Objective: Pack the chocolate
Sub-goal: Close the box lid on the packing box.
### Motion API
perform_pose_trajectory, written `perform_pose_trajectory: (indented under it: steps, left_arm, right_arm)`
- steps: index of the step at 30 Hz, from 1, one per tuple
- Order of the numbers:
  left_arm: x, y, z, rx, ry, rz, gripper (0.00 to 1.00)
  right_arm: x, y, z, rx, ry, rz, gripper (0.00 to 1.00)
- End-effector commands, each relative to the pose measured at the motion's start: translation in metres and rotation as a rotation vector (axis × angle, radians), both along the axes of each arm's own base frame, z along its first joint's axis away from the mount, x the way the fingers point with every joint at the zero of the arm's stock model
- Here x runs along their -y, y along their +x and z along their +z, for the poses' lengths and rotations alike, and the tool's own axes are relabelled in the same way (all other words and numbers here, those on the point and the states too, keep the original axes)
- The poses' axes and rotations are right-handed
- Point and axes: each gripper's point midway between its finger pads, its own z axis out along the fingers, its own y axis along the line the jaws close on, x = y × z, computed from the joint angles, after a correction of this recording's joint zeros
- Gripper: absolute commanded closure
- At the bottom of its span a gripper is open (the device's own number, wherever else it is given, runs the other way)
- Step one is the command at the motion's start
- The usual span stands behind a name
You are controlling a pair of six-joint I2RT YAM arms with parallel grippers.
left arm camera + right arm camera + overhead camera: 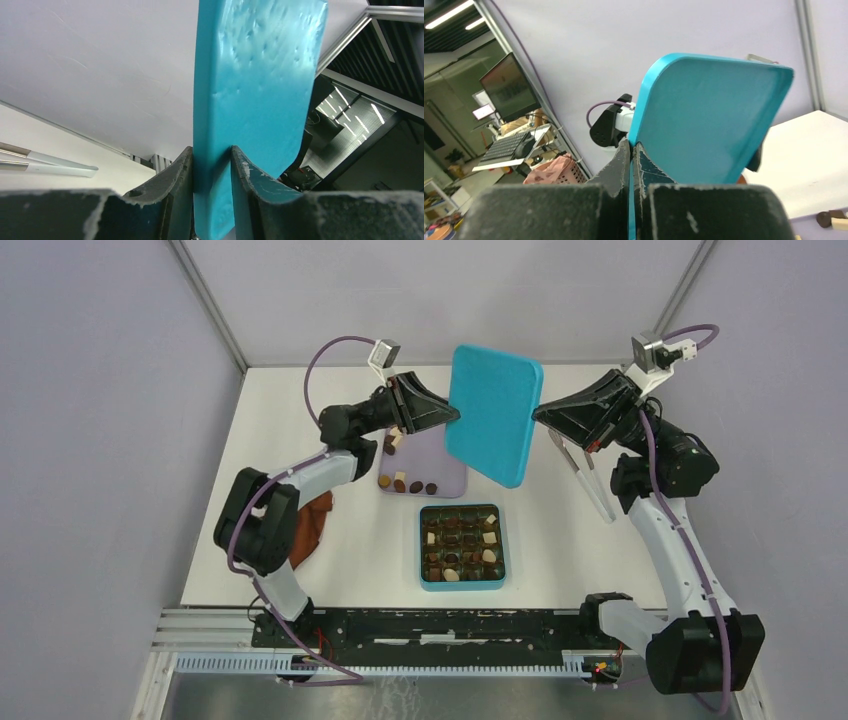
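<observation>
**Ana:** Where is the chocolate [461,540] right now?

**Ben:** Most of it sits in the gridded cells of the teal box [461,586], which lies open on the counter [560,560] close to the middle of its near edge. A handful of pieces rests on a lavender tray [445,468] just beyond the box, toward the counter's middle.

**Ana:** And the jaws?

**Ben:** Both sets hold the teal lid [495,425]. It hangs in the air over the far half of the counter, tilted steeply, almost on edge. The left jaws are narrowed onto its left rim, one on each face. The right jaws are pinched tight on the thin rim opposite.

**Ana:** So which step is this?

**Ben:** Closing the box, I'd judge. The lid is up and shared between the two arms, but not yet over the box. The pieces on the tray are unpacked, though, and I cannot tell whether any cell is free for them.

**Ana:** What does the next move call for?

**Ben:** Turning the lid flat with its open side down, then carrying it toward the near edge. There its corners need squaring with the box before it goes down. With two grips on opposite rims, the arms must travel together or one must let go. Otherwise the lid may twist or slip. The white tongs [585,475] toward the right edge and the reddish-brown cloth [315,525] by the left edge lie off that path.
</observation>
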Motion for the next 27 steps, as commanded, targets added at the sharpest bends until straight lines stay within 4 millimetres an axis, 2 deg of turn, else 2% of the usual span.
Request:
perform_pose_trajectory:
  steps: [1,3,6,11,14,15,18,21,24,27]
  left_arm:
    - [-0.029,-0.07,0.065,0.294,-0.174,-0.07,0.86]
    - [-0.031,-0.067,0.065,0.286,-0.176,-0.06,0.97]
    - [-0.036,-0.061,0.064,0.269,-0.179,-0.039,0.98]
    - [-0.045,-0.054,0.065,0.259,-0.184,-0.001,0.98]
    - [-0.05,-0.051,0.066,0.256,-0.191,0.021,0.98]
    - [-0.053,-0.048,0.063,0.234,-0.191,0.034,0.98]
    - [-0.053,-0.045,0.053,0.191,-0.187,0.044,0.98]
    - [-0.055,-0.043,0.039,0.144,-0.182,0.069,0.98]
    - [-0.058,-0.043,0.032,0.12,-0.186,0.114,0.98]
    - [-0.058,-0.043,0.027,0.107,-0.171,0.169,0.98]
  right_arm:
    - [0.004,0.031,-0.036,-0.083,-0.061,-0.034,1.0]
    - [0.006,0.035,-0.039,-0.087,-0.066,-0.042,1.0]
    - [0.006,0.037,-0.041,-0.083,-0.071,-0.048,0.99]
    - [0.006,0.04,-0.047,-0.066,-0.096,-0.058,0.65]
    - [0.006,0.047,-0.054,-0.036,-0.14,-0.09,0.51]
    - [0.007,0.057,-0.064,-0.017,-0.208,-0.143,0.4]
    - [0.009,0.064,-0.073,0.03,-0.29,-0.194,0.24]
    - [0.012,0.069,-0.083,0.078,-0.366,-0.245,0.11]
    - [0.016,0.076,-0.102,0.063,-0.42,-0.275,0.07]
    - [0.018,0.084,-0.129,0.016,-0.458,-0.285,0.1]
